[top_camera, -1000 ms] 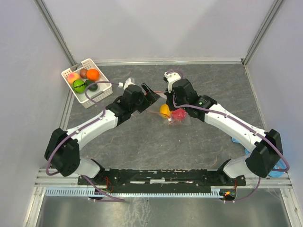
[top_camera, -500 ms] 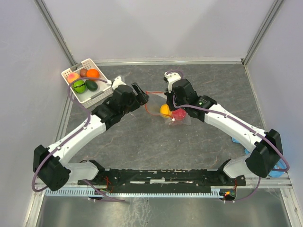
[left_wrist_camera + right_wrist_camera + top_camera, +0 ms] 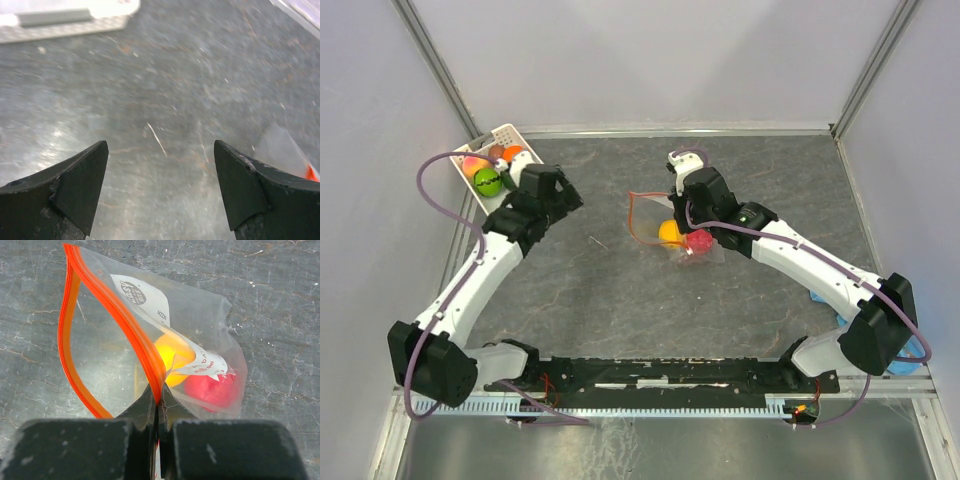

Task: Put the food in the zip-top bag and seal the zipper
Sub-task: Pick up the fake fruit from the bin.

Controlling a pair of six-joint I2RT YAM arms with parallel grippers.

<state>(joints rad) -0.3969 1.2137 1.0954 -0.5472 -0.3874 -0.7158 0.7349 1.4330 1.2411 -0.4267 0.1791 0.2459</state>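
The zip-top bag (image 3: 653,222) lies mid-table with its mouth open toward the left. Its orange-red zipper (image 3: 107,305) gapes in a loop. A yellow food (image 3: 170,352) and a pink-red food (image 3: 212,390) sit inside. My right gripper (image 3: 158,390) is shut on the zipper's near edge; it also shows in the top view (image 3: 674,207). My left gripper (image 3: 160,144) is open and empty over bare table, just right of the white basket (image 3: 465,185). It also shows in the top view (image 3: 567,196). Lime green (image 3: 487,181), peach (image 3: 472,165) and orange (image 3: 512,153) foods lie in the basket.
The basket's rim (image 3: 65,20) shows at the top left of the left wrist view, and a bag corner (image 3: 285,150) at its right. A thin light sliver (image 3: 597,243) lies on the table. A blue object (image 3: 917,350) sits at the right edge. Walls enclose the table.
My left arm has let go of the bag and swung left to the basket. The right gripper has stayed shut on the zipper, and the bag mouth now stands open.
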